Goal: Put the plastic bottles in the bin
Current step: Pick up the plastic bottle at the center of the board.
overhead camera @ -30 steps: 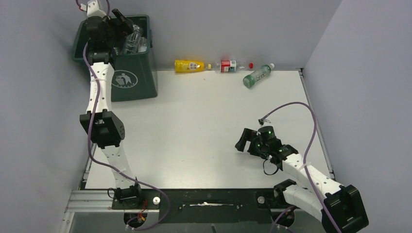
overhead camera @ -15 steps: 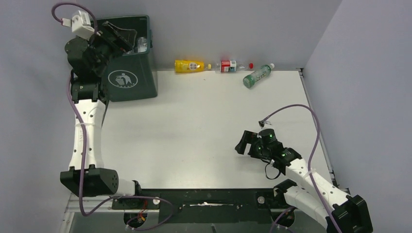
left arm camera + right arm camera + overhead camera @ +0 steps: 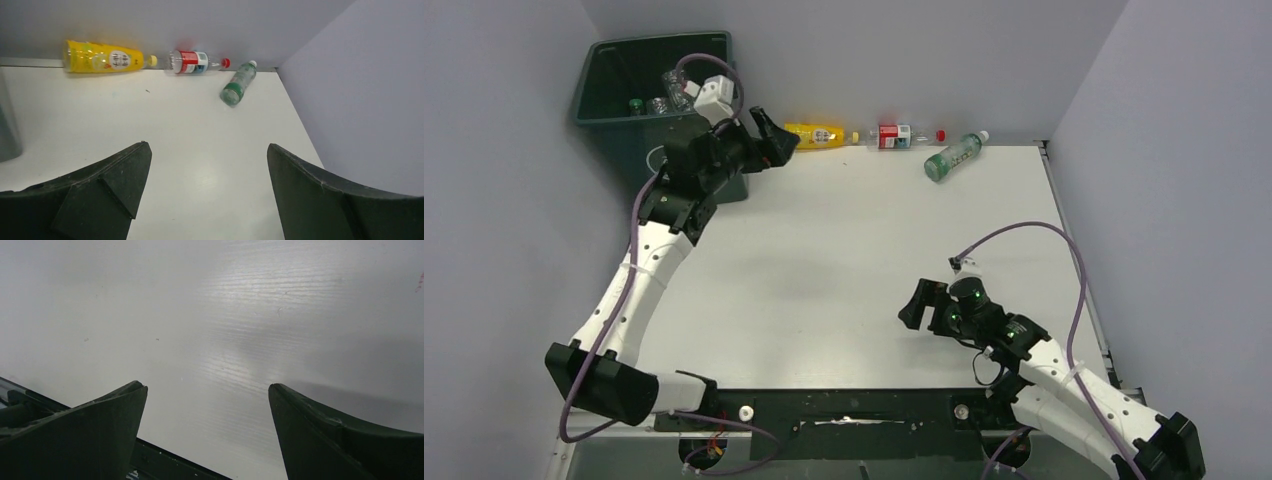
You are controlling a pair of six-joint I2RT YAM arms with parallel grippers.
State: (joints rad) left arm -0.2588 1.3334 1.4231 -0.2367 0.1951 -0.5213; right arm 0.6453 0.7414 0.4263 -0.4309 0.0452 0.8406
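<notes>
While a few clear bottles (image 3: 664,88) lie inside the bin (image 3: 589,90), which stands just left of and behind the left gripper (image 3: 207,150), that gripper hangs above the table (image 3: 200,120) with its jaws released and spread wide. Ahead of them, along the far wall, lie the yellow bottle (image 3: 102,56), the red-labelled bottle (image 3: 192,60) and, further right, the green-labelled bottle (image 3: 237,84). The right gripper (image 3: 207,387) hovers low over the table, jaws likewise released.

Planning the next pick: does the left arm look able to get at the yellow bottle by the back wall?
Probably yes. The left gripper is open and empty, well above the yellow bottle, with nothing between them.
</notes>
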